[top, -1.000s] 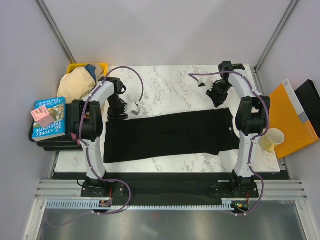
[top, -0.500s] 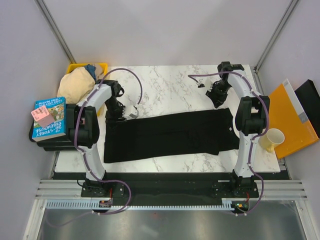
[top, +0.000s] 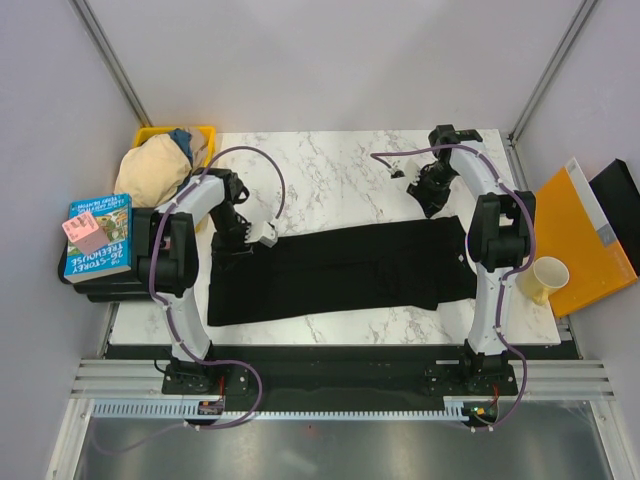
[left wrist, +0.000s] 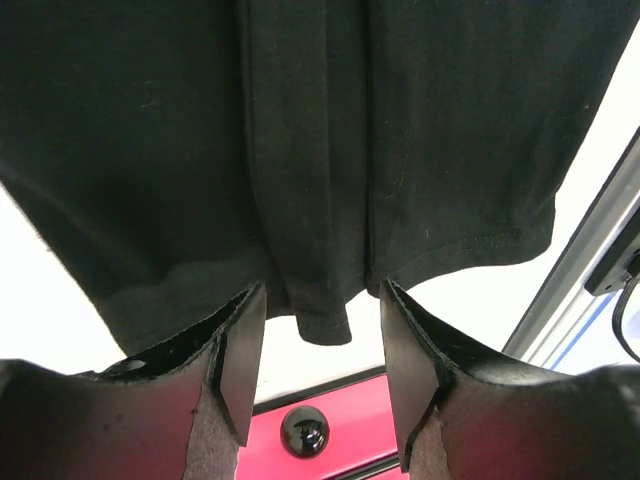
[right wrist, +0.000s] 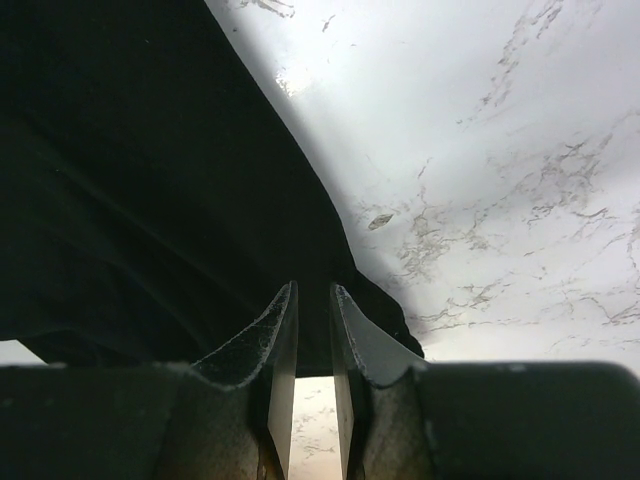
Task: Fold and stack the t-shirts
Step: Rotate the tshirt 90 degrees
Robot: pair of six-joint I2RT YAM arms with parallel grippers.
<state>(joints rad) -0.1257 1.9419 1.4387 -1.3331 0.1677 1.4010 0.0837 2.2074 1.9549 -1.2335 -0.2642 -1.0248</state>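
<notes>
A black t-shirt lies folded into a long strip across the marble table. My left gripper is over the strip's left end. In the left wrist view it is open, with the shirt's hem just ahead of the fingertips and a small folded flap between them. My right gripper is just beyond the strip's far right corner. In the right wrist view it has its jaws a narrow slit apart, tips over the shirt's edge, with marble showing through the gap.
A yellow bin holds beige cloth and a blue cloth at the far left. A book lies left of the table. An orange folder and a paper cup sit at the right.
My left gripper has moved nearer along the table over the shirt's left end. My right gripper has barely moved. The shirt has not visibly moved.
</notes>
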